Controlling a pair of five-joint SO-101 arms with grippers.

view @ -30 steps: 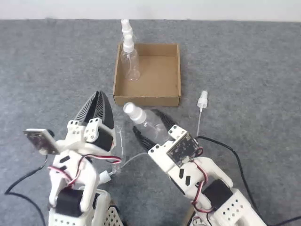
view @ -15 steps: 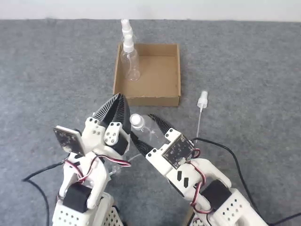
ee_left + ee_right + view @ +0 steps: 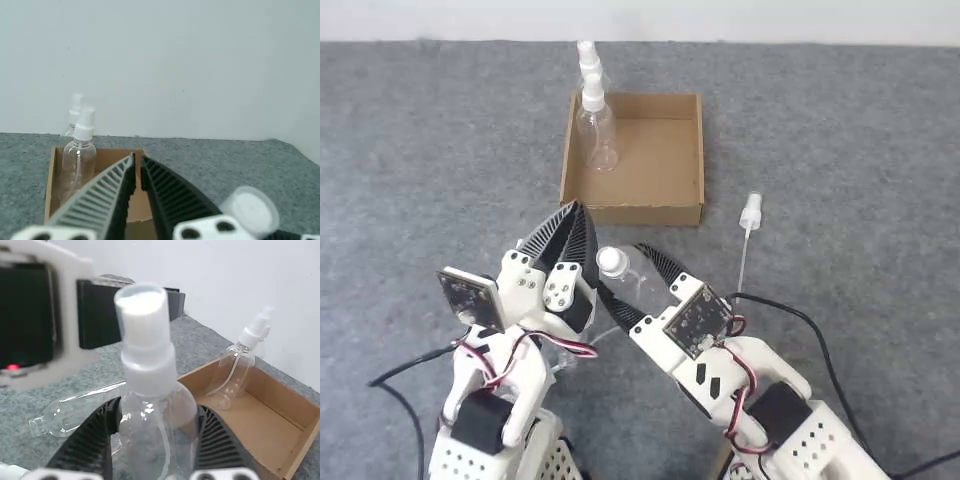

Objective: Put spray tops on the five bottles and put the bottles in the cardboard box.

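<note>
My right gripper (image 3: 620,268) is shut on a clear bottle (image 3: 156,415) with a white spray top (image 3: 145,340), held upright just in front of the cardboard box (image 3: 632,212). My left gripper (image 3: 576,208) is beside that bottle, fingers together with nothing between them; its tips (image 3: 138,159) point toward the box (image 3: 49,175). One capped bottle (image 3: 597,128) stands in the box's back left corner. A second capped bottle (image 3: 587,56) stands in the box too, along its left side. An uncapped bottle (image 3: 75,409) lies on the mat under the left arm. A loose spray top (image 3: 750,212) with its tube lies right of the box.
Grey mat (image 3: 860,160) covers the table, with bare room to the left and right of the box. A black cable (image 3: 820,340) runs beside the right arm. A white wall (image 3: 200,65) rises behind the mat.
The left arm has swung right, its gripper now next to the held bottle. The right gripper has drawn the bottle back and stood it more upright. Little differs over the last half second.
</note>
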